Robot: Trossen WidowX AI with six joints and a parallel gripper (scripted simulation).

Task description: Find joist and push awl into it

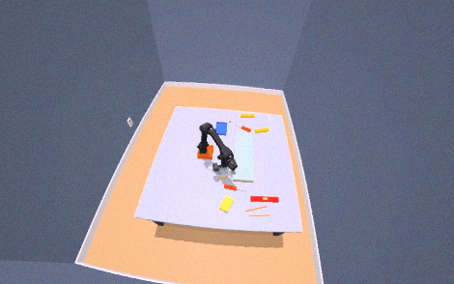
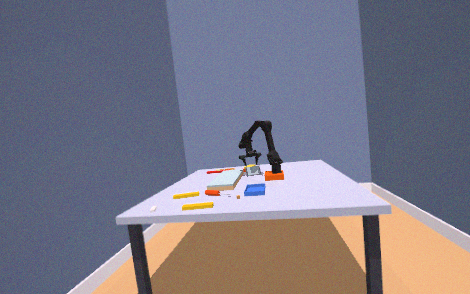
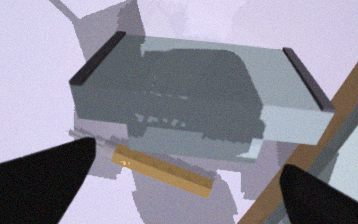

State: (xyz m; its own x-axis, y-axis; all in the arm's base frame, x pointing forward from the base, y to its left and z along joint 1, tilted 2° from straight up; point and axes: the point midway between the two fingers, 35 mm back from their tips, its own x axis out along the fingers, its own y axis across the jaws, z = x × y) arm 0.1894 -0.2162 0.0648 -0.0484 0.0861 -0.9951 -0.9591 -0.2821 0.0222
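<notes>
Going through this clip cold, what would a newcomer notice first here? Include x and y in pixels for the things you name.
Probably the black arm [image 1: 219, 145] [image 2: 270, 142], rising from its orange base [image 1: 201, 156] [image 2: 274, 176] and bending down beside the long pale panel [image 1: 247, 156] [image 2: 226, 179]. After that, the bright red bar [image 1: 258, 199] [image 2: 214, 172] beyond one end of the panel, and the blue tray [image 1: 221, 128] [image 2: 255, 190] near the other end.

Yellow bars [image 1: 247, 116] [image 2: 197, 206]: two are counted
Orange-handled tools [image 1: 230, 187] [image 2: 212, 192]: two are seen
Thin orange sticks [image 1: 260, 215]: two are shown
Floor panel [image 1: 243, 156] [image 2: 225, 179] [image 3: 348, 172]: one is counted
Blue tray [image 1: 221, 128] [image 2: 254, 190]: one is seen
Red level [image 1: 264, 199] [image 2: 214, 172]: one is shown
Yellow block [image 1: 226, 204]: one is counted
Grey dark-edged block [image 2: 253, 170] [image 3: 195, 95]: one is seen
Tan-handled tool [image 1: 222, 178] [image 3: 162, 171]: one is shown
</notes>
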